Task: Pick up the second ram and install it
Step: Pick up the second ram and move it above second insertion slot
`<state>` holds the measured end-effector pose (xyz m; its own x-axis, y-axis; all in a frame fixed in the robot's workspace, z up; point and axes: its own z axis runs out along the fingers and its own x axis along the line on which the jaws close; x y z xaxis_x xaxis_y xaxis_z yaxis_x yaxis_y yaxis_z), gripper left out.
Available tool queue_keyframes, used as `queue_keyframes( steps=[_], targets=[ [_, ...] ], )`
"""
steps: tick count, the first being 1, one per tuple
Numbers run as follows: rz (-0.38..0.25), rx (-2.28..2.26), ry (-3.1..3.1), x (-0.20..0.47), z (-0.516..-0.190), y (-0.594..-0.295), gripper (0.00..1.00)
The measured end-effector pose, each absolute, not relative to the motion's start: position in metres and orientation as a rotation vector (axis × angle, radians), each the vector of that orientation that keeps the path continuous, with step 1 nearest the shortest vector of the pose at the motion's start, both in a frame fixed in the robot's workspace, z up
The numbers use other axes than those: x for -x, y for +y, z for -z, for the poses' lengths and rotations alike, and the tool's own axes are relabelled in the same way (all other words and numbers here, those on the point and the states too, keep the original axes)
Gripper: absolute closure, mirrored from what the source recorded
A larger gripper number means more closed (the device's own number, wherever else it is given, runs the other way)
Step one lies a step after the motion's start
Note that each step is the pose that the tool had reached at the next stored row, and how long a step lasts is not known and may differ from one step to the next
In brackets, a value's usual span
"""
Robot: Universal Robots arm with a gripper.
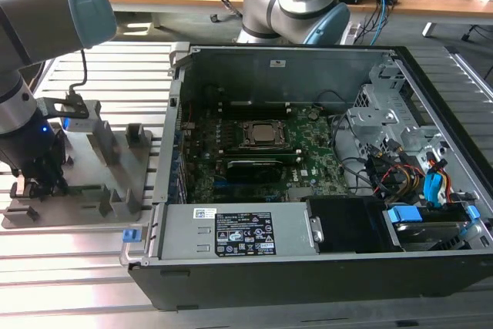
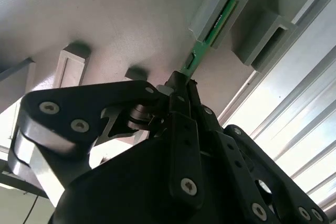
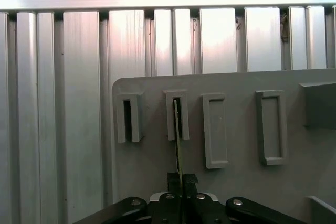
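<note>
Item: fingers (image 2: 181, 114). Black, drawn together and clamped on the near end of the second ram (image 2: 212, 27), one on each flat face.

Item: gripper (image 2: 184, 81). In the first wrist view the gripper (image 3: 178, 179) met the second ram (image 3: 177, 140) edge-on. In the exterior view the gripper (image 1: 35, 186) stood low over the fixture plate, toward nine o'clock of the picture.

Item: second ram. Thin green stick, far end seated in a grey slot holder (image 2: 210, 3), near end in the fingers. In the first wrist view it ran straight from the gripper into that slot holder (image 3: 169, 116).

Item: fixture plate (image 3: 147, 171). Grey, bearing several raised holders; a like holder (image 3: 136, 121) stood just beside the occupied one.

Item: bench (image 1: 77, 267). Ribbed aluminium slats under the fixture plate (image 1: 77, 213).

Item: computer case (image 1: 285, 59). Open, at the plate's three o'clock in the exterior view, with the green motherboard (image 1: 308, 167) inside.

Item: arm (image 1: 46, 13). Grey with blue caps, above the gripper at twelve o'clock.
</note>
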<state>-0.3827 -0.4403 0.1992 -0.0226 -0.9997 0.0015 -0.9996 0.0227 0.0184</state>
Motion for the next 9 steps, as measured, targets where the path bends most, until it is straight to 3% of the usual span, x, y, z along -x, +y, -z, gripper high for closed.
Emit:
queue_keyframes(
  steps=[9],
  targets=[
    [0.019,-2.187,-2.236,0.3827,-0.1988,-0.4403,0.86]
  ],
)
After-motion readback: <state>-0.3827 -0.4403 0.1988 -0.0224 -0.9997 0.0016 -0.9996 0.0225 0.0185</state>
